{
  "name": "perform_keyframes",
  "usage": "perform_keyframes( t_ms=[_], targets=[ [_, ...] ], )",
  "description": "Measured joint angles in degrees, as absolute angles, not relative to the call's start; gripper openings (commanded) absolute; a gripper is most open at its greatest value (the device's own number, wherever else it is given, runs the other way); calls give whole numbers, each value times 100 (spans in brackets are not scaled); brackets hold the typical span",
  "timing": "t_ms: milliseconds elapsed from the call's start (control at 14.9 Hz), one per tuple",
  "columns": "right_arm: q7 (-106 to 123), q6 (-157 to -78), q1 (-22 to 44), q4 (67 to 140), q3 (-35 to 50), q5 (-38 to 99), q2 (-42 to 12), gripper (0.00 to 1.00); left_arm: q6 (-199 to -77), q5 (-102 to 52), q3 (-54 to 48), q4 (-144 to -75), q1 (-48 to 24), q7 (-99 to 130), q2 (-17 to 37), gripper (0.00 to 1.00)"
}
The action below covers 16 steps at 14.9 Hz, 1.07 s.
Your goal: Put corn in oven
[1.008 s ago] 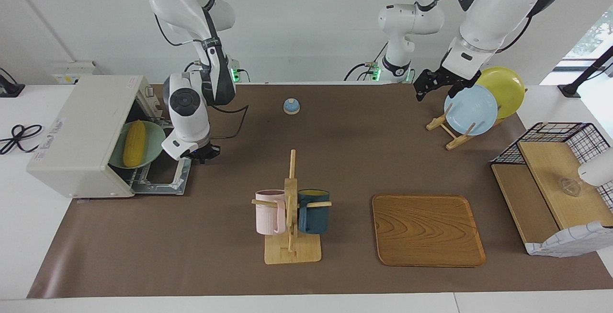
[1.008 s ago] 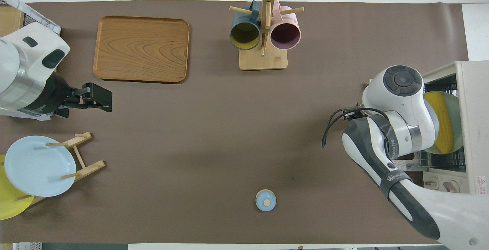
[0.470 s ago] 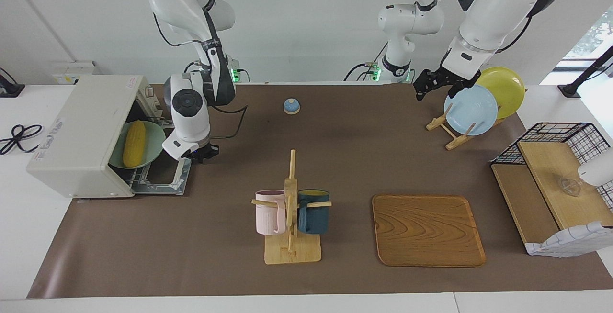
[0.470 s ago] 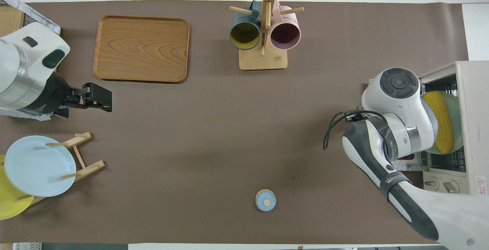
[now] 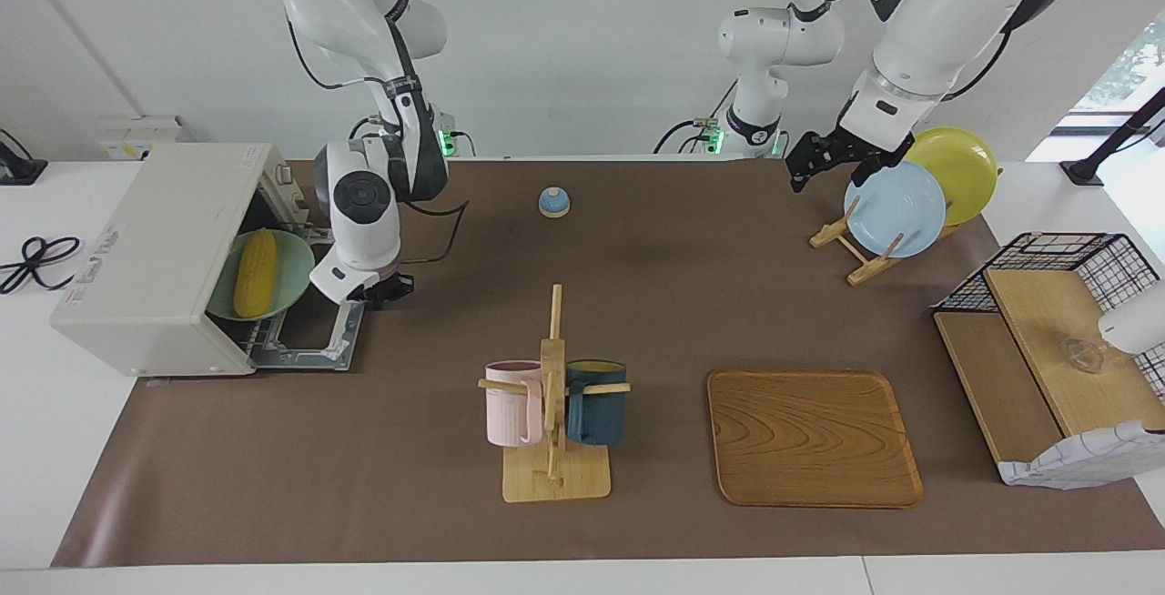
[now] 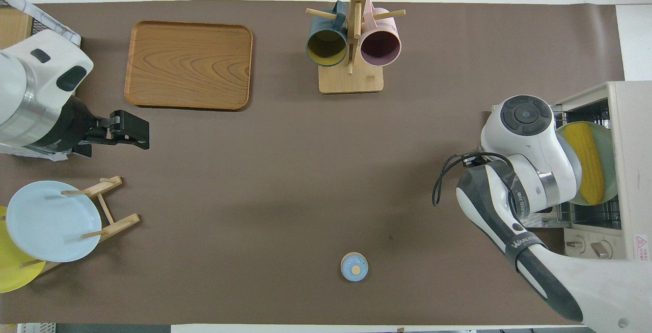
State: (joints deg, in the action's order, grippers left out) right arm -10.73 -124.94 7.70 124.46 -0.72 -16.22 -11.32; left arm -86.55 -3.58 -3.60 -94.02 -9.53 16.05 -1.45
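The off-white oven [image 5: 155, 249] stands at the right arm's end of the table, its door [image 5: 309, 340] folded down flat. Inside, on the wire rack, a green plate [image 5: 293, 263] carries the yellow corn [image 5: 255, 272]; plate and cob poke partly out of the opening. From overhead the corn [image 6: 586, 162] lies lengthwise in the oven [image 6: 631, 170] mouth. My right gripper [image 5: 384, 289] hangs shut and empty just over the door's outer edge. My left gripper [image 5: 808, 161] waits open and empty, raised beside the plate rack.
A wooden mug rack [image 5: 551, 395] with a pink and a dark blue mug stands mid-table. A wooden tray [image 5: 810, 436] lies beside it. A plate rack [image 5: 856, 254] holds a blue and a yellow plate. There is a small blue knob [image 5: 553, 202] and a wire shelf [image 5: 1047, 340].
My right arm's wrist has shifted slightly away from the oven, and its shut gripper has drawn back a little along the door's edge. Corn, plate and left arm have stayed put.
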Motion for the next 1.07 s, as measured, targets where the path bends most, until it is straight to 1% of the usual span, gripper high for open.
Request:
perform_keyframes(
  t_ms=[672,873,1075],
  targets=[
    [-1072,-12212,797,12419,-17,-1990,-1126,0,-8655,-358,-360,-9402,-953,1605,-145,100],
    [-1014,-11731,798,12177,33,-1999,-1052,0,-8655,-358,-360,-9402,-953,1605,-145,100],
    [-493,-11298,686,12029,51,-1904,-690,0,-8655,-358,-360,-9402,-953,1605,-145,100]
  ],
)
